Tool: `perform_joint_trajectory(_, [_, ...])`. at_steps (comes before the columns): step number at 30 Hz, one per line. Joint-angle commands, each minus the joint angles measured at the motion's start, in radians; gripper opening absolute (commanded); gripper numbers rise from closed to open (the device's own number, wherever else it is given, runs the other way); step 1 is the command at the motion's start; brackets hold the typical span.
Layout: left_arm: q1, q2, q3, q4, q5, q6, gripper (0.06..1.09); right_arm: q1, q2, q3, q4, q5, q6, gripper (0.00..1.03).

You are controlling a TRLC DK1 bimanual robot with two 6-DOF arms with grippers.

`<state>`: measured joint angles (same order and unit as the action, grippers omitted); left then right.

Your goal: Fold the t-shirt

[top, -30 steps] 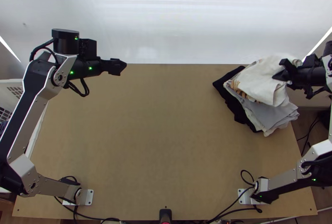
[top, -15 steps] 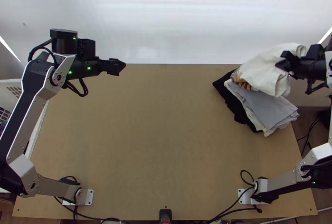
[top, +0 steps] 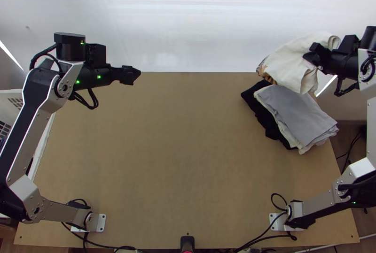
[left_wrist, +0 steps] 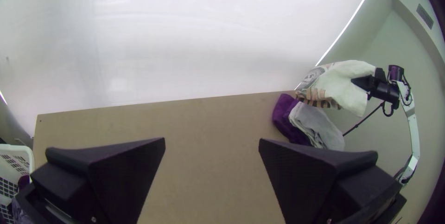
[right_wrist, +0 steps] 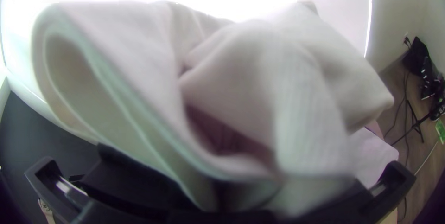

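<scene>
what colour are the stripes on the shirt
The stripes are brown, clearest in the left wrist view.

**Bright scene, hard glare behind the cloth**

I have bright light from a smooth white backdrop (top: 188,23) beyond the light brown wooden tabletop (top: 188,159), whose shadows are soft and faint. In my right wrist view, glare washes the backdrop out to plain white above a cream cloth (right_wrist: 232,80), which is blurred up close, its folds softly shaded. My left wrist view is evenly lit, with a thin bright line slanting at the backdrop's side. Both wrist views bend straight edges and darken at the corners.
</scene>
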<state>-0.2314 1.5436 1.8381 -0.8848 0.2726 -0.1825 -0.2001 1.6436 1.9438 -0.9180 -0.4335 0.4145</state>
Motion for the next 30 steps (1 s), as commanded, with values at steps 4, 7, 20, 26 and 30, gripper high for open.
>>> perform_joint_trajectory(4, [0.007,0.000,0.007,0.003,0.000,0.006,1.04,-0.070,0.045,-0.184,0.008,0.002,-0.008,0.03])
perform_joint_trajectory(7, [0.007,0.001,0.010,0.015,0.002,0.006,1.04,-0.107,0.053,-0.266,0.007,0.002,-0.045,0.03])
perform_joint_trajectory(20, [0.006,0.010,0.015,0.050,0.022,-0.008,1.04,-0.223,-0.059,-0.493,-0.065,0.084,-0.151,0.03])
perform_joint_trajectory(26, [0.006,0.013,0.015,0.052,0.027,-0.008,1.04,-0.243,-0.160,-0.585,-0.065,0.187,-0.212,0.12])
perform_joint_trajectory(30, [0.003,0.013,0.015,0.052,0.028,-0.008,1.04,-0.252,-0.232,-0.628,-0.067,0.237,-0.233,0.37])
